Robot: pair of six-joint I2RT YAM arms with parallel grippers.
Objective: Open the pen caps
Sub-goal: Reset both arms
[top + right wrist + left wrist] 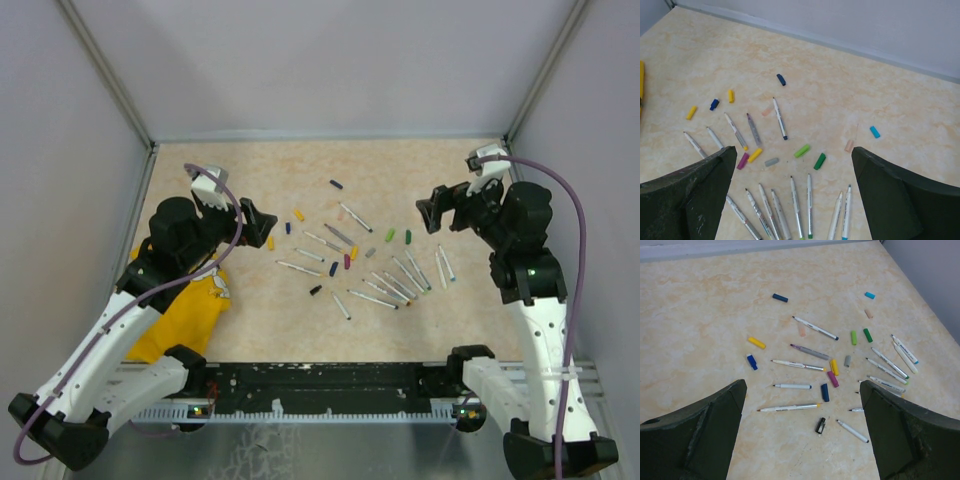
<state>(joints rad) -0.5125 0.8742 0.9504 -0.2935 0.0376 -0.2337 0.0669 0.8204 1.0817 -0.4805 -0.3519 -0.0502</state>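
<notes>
Small coloured plastic pen caps [390, 236] (green, blue, yellow, purple, grey, black) lie loose mid-worktop, mixed w/ slim white- and grey-barrelled marker pens [355, 216]. Beige marbled worktop [250, 170]. Spread wide, holding nothing: left arm's fingers [715, 430] left of scatter, right arm's fingers [695, 195] right of it. Crumpled yellow cloth [190, 310] under left arm, apart from pens.

No readable text, brand or number anywhere. The pens [888, 362] at right of the left wrist frame carry fine dark print along their barrels, too small to read. The yellow cloth [185, 318], lower left of the top frame, bears a white mark, indecipherable.
</notes>
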